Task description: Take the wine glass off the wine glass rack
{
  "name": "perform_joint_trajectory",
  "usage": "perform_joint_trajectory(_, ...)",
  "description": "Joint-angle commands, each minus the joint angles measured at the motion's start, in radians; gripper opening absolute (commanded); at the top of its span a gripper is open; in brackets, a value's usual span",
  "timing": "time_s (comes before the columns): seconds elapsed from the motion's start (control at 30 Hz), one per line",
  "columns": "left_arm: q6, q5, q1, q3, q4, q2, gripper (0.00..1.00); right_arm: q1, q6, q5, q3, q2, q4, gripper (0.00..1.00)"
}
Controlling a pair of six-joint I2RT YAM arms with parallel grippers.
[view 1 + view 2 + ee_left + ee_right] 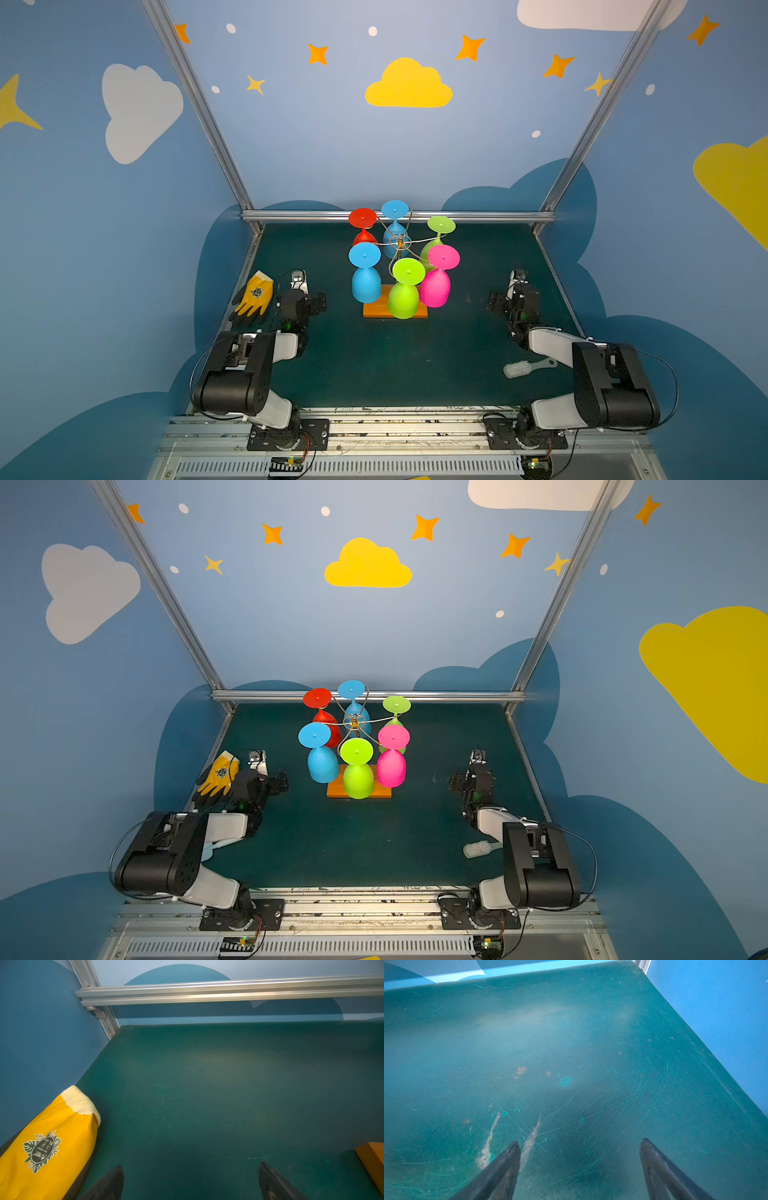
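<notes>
The wine glass rack (400,241) (354,721) stands mid-table, a gold wire stand on an orange wooden base (372,311). Several wine glasses hang from it upside down. At the front are a blue one (365,284), a green one (404,297) and a pink one (435,286); behind them hang a red (363,218), a blue and a green glass. My left gripper (300,286) (191,1167) sits low, left of the rack, open and empty. Right of the rack, my right gripper (516,282) (580,1142) is also open over bare mat. A corner of the base (374,1159) shows in the left wrist view.
A yellow work glove (254,297) (47,1142) lies against the left wall beside my left gripper. A white brush (525,368) lies near the right arm. An aluminium frame bar (399,216) runs along the table's back edge, just behind the rack.
</notes>
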Motion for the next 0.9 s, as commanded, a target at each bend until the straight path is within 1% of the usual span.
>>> perform_joint_trajectory(0.0, -0.006, -0.003, 0.0, 0.002, -0.006, 0.001, 1.0, -0.01, 0.007, -0.027, 0.029, 0.011, -0.009, 0.88)
perform_joint_trajectory(0.1, -0.006, -0.003, 0.002, 0.0, -0.006, 0.002, 0.99, -0.01, 0.007, -0.026, 0.027, 0.011, -0.008, 0.89)
perform_joint_trajectory(0.27, -0.01, 0.031, 0.017, 0.003, -0.015, 0.001, 0.99, -0.015, 0.008, -0.03, 0.033, 0.014, -0.015, 0.88)
perform_joint_trajectory(0.3, -0.01, 0.044, 0.022, 0.003, -0.015, 0.001, 0.99, -0.015, 0.009, -0.034, 0.029, 0.011, -0.014, 0.88)
perform_joint_trajectory(0.4, -0.021, 0.13, 0.059, -0.006, -0.008, -0.008, 0.99, -0.015, 0.008, -0.032, 0.028, 0.011, -0.01, 0.88)
perform_joint_trajectory(0.47, -0.025, 0.155, 0.071, -0.009, -0.004, -0.007, 0.99, -0.015, 0.008, -0.034, 0.029, 0.011, -0.012, 0.88)
perform_joint_trajectory(0.8, -0.026, 0.158, 0.07, -0.011, -0.001, -0.008, 0.99, -0.015, 0.008, -0.034, 0.03, 0.01, -0.014, 0.88)
perform_joint_trajectory(0.87, -0.044, 0.162, 0.072, -0.014, 0.013, -0.014, 0.99, -0.015, 0.009, -0.034, 0.027, 0.009, -0.011, 0.88)
